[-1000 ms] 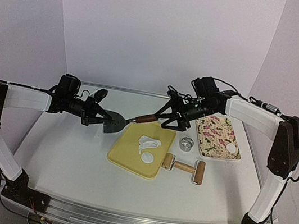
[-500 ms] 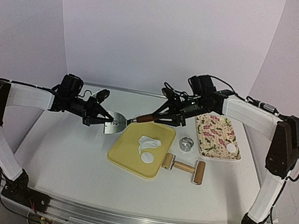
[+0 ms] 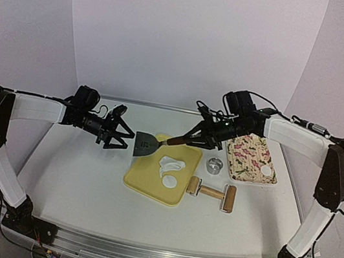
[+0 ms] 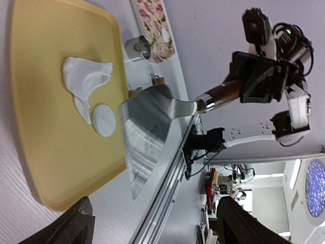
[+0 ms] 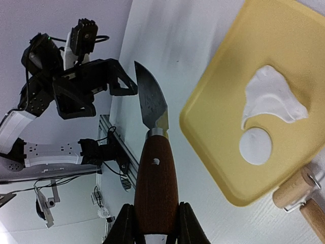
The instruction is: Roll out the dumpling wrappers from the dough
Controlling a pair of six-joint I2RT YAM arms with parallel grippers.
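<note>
- While the left gripper [image 3: 117,135] stands with its jaws apart just beside the blade, touching nothing, the right gripper [image 3: 194,138] is clamped on the wooden handle of the scraper [image 3: 146,144] and holds it clear of the surface.
- From above, one wrapper [image 3: 169,181] lies on the yellow board [image 3: 143,185] just beside the leftover dough [image 3: 173,164]. A second wrapper [image 3: 265,172] sits on the flowered tray [image 3: 246,155].
- On the left wrist camera, the blade hangs over the board's edge, near the wrapper.
- On the right wrist camera, both fingers pinch the handle close to its end, far from the blade.
- With the hold so far back, the scraper may twist or slip once the blade meets resistance.
- A steep approach could tear the thin wrapper or push it into the leftover dough.
</note>
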